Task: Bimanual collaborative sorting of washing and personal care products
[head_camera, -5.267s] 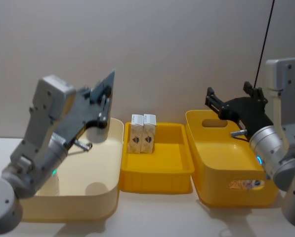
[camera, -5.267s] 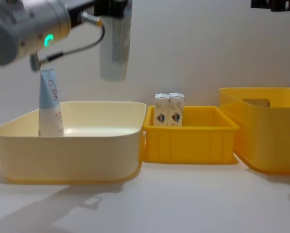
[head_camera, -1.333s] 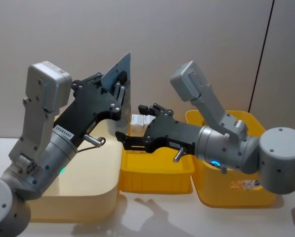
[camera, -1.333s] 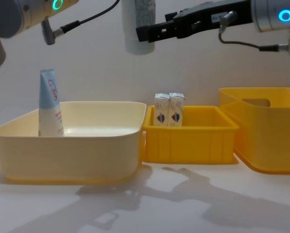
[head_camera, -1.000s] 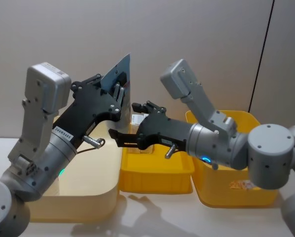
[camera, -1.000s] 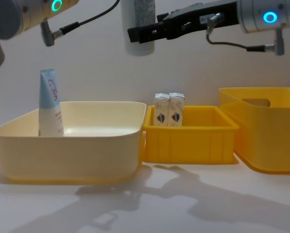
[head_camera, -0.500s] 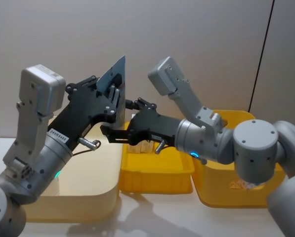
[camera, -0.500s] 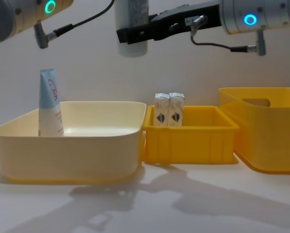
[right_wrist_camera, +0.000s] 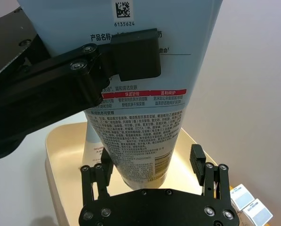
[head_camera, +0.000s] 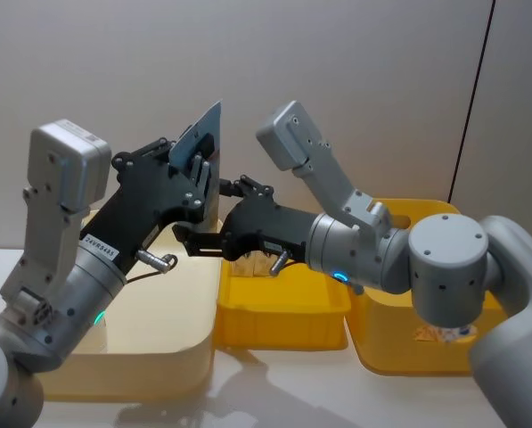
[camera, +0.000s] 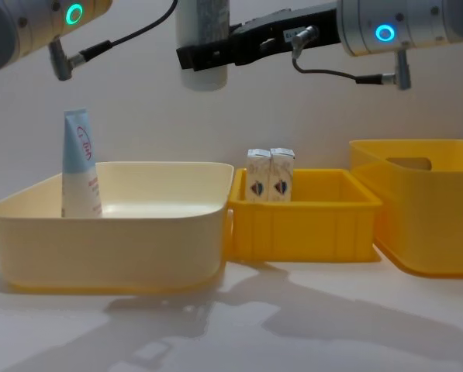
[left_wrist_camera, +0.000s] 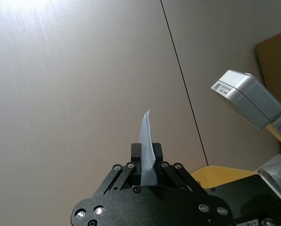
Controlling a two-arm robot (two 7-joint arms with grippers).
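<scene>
Handover in mid-air above the cream plastic bin (camera: 107, 232): the left gripper (head_camera: 197, 175) has its black fingers pinched on the upper part of a tall pale-blue-and-white squeeze tube (right_wrist_camera: 140, 113), crimped end up, cap end hanging down. The right gripper (head_camera: 194, 241) has reached across from the right, and its fingers (right_wrist_camera: 199, 162) stand spread on either side of the tube's lower body without closing on it. Compared with half a second ago, the right arm has pushed a little further toward the robot's left, and the held tube (camera: 202, 43) with both grippers has shifted slightly leftward in the chest view. Five seconds ago the right arm was still back over the deep yellow plastic bin (camera: 417, 209) and the left gripper held the tube alone.

A second pale-blue squeeze tube (camera: 79, 164) stands upright in the cream bin near its left front corner, unchanged. Two small white cartons with a blue-red emblem (camera: 270, 175) stand side by side, touching, at the back of the shallow yellow tray (camera: 301, 225), which sits between the two bins on the white desk (camera: 293, 325); they have not moved.
</scene>
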